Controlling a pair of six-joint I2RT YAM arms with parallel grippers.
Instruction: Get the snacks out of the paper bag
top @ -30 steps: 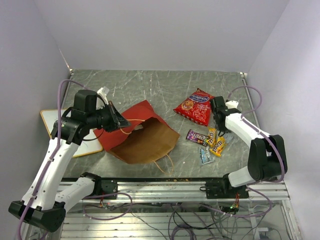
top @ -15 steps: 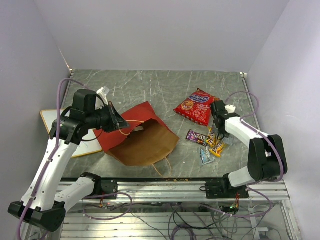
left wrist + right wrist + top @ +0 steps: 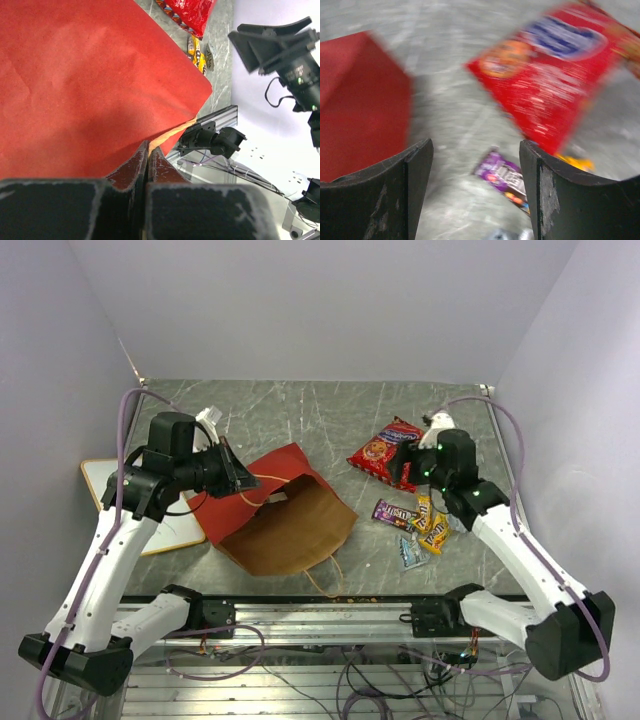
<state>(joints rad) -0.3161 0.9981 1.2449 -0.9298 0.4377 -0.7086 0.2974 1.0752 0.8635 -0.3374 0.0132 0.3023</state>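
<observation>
The paper bag (image 3: 285,515) lies on its side mid-table, mouth toward the near edge, red panel (image 3: 80,75) up. My left gripper (image 3: 236,478) is shut on its upper handle, a thin tan cord pinched between the fingers (image 3: 127,167). The snacks lie on the table to the bag's right: a red chip bag (image 3: 385,452) (image 3: 560,65), a purple packet (image 3: 393,512) (image 3: 502,175), yellow packets (image 3: 431,526) and a pale blue one (image 3: 411,553). My right gripper (image 3: 405,472) (image 3: 476,167) hovers open above them beside the chip bag, nothing between its fingers.
A wood-framed whiteboard (image 3: 105,485) lies at the left edge, partly under my left arm. A small white stick-like thing (image 3: 208,423) shows behind the left wrist. The metal rail (image 3: 330,615) runs along the near edge. Walls close in the back and both sides.
My right gripper has opened and risen from the small packets, swinging up and left toward the chip bag. The left gripper stays shut on the bag's handle, barely moved.
</observation>
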